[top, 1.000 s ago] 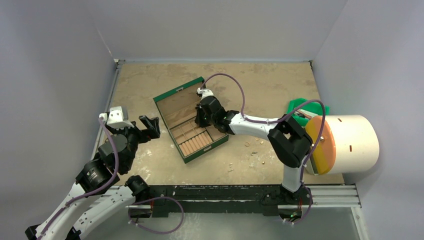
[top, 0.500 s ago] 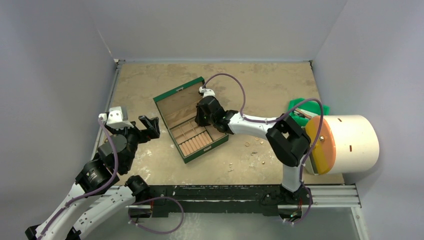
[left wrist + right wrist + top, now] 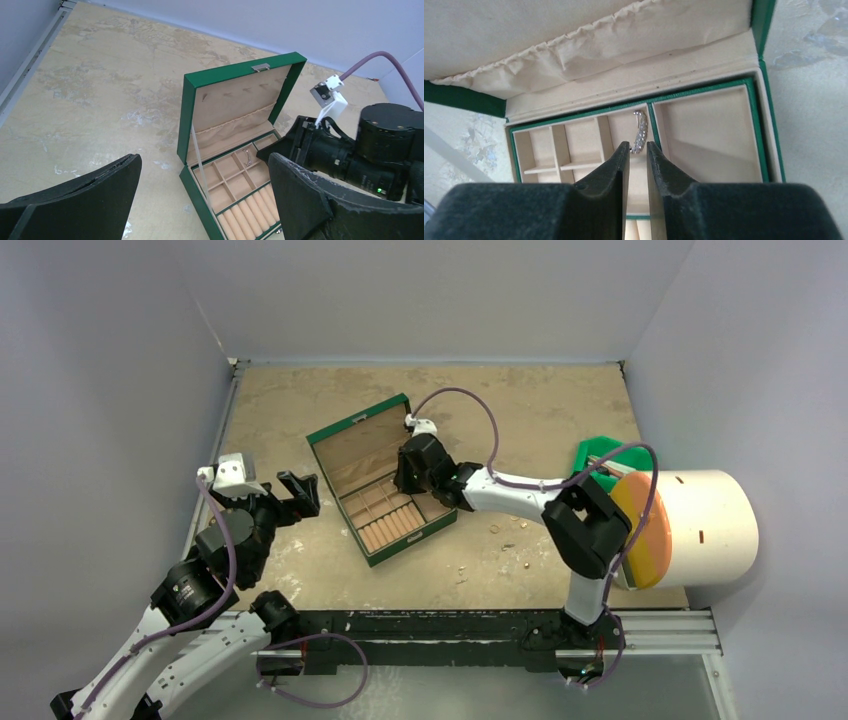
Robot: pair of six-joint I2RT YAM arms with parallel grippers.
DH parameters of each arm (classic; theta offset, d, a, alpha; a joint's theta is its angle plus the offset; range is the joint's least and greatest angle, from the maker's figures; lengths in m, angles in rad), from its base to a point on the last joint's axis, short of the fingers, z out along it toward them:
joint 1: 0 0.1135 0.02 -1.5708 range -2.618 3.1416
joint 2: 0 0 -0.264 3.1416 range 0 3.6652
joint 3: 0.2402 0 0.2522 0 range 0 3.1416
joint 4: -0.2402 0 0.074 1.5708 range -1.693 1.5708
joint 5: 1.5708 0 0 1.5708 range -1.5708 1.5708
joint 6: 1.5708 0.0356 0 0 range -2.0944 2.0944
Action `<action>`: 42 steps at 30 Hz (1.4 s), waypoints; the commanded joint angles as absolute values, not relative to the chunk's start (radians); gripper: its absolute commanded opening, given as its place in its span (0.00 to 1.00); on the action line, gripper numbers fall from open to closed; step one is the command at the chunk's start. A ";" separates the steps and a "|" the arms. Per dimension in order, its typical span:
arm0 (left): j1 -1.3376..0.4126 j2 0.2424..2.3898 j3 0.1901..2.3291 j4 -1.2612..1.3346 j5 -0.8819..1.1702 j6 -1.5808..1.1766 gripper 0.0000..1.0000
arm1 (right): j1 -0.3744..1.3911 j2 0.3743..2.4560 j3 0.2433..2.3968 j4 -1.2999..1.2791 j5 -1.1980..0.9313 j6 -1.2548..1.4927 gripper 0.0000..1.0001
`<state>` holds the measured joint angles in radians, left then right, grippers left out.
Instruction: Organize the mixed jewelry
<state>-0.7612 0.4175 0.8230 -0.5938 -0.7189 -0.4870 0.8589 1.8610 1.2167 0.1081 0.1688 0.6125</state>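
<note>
Moved: The right arm's wrist has edged a little toward the right side of the green box (image 3: 362, 421), and its purple cable (image 3: 470, 400) has shifted with it. The left arm and the box lie as before.
Right fingers (image 3: 638, 146): Narrow, with a slim slit of light between them, reaching into the box from its right side.
Hoop (image 3: 640, 129): A small stone-set silver curve in the box's back row. It lies beside the green divider between a small cell and the large right-hand cell.
Hoop against fingers: Its near end sits right at the mouth of the slit, close to the left pad. I cannot tell whether the pads pinch it or merely flank it.
Left fingers (image 3: 205, 162): Spread wide and holding nothing, hovering well to the left of the box.
Other jewelry (image 3: 494, 529): A few tiny pieces lie scattered on the desk (image 3: 300, 400) to the right of the box and in front of it.
Step in hand: Probably seating the hoop in its cell.
Doing it well: Make sure the hoop lies flat inside one cell and is not perched on the divider. Part the fingers only slightly, then back straight out along the approach line so a pad does not drag the hoop into the next cell.
Risk: The hoop's small hooked end could catch on a pad as the fingers back out.
</note>
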 commanded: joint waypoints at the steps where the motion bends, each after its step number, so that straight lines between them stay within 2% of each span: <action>1: -0.756 0.411 0.858 -0.569 -0.726 -0.489 0.99 | 0.861 1.736 1.180 0.091 0.215 0.631 0.22; 13: -0.756 0.421 0.858 -0.570 -0.728 -0.488 0.99 | 0.860 1.459 0.989 -0.096 0.356 0.646 0.23; 24: -0.752 0.444 0.859 -0.566 -0.723 -0.485 0.98 | 0.854 1.195 0.748 -0.362 0.557 0.907 0.24; 27: -0.752 0.451 0.858 -0.566 -0.721 -0.484 0.98 | 0.850 1.147 0.699 -0.427 0.588 1.012 0.29; 42: -0.744 0.461 0.859 -0.565 -0.718 -0.483 0.98 | 0.833 1.153 0.609 -0.556 0.627 1.253 0.36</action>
